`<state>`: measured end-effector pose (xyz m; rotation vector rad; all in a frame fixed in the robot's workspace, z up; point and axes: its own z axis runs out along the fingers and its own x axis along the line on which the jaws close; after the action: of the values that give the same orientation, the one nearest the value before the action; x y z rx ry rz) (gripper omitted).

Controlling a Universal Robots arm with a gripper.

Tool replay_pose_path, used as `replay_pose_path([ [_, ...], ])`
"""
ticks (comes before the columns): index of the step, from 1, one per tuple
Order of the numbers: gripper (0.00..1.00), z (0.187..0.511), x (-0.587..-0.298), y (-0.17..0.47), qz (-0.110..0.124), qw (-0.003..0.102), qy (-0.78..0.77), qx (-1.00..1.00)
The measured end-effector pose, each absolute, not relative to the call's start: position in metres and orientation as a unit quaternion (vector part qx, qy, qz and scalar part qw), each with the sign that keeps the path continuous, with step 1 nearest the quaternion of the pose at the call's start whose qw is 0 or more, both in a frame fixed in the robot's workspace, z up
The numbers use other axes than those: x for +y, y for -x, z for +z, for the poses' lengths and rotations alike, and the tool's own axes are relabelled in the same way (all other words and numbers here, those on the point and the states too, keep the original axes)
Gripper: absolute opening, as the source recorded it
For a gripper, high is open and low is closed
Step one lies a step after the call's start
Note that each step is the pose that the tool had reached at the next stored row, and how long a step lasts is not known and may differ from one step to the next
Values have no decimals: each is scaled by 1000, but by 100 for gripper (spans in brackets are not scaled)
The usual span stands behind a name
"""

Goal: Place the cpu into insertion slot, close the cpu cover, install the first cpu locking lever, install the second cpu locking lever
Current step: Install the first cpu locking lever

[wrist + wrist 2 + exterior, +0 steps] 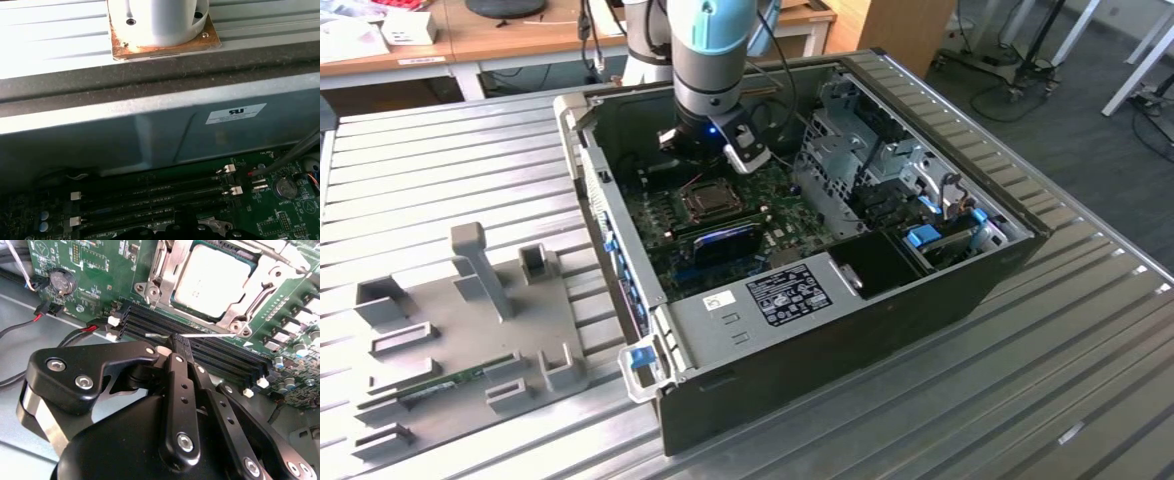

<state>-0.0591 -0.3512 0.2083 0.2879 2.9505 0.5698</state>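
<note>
Cpu [212,280] watch: the fingers [176,357] are clenched together, and a thin silver locking lever [210,334] crosses right at their tips; pinched or only touched, I can't tell. The gripper [175,340] hangs over the black memory slots [220,360]. Beyond them the chip sits in the insertion slot [680,200], with the cpu cover [262,282] down around it. In the exterior view it's at six o'clock from the gripper, inside the open computer case [881,330].

The silver-grey tubular arm [704,85] carries a light blue joint cap [720,25], with a thin black cable [773,55] alongside. Its matte black gripper [176,342] has jointed link bars studded with silver screw heads [184,441].
</note>
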Motion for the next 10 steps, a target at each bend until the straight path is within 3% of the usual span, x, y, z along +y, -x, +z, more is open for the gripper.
replay_pose_path([
  [10, 10, 207, -350, 60, 187, 66, -122, 973],
])
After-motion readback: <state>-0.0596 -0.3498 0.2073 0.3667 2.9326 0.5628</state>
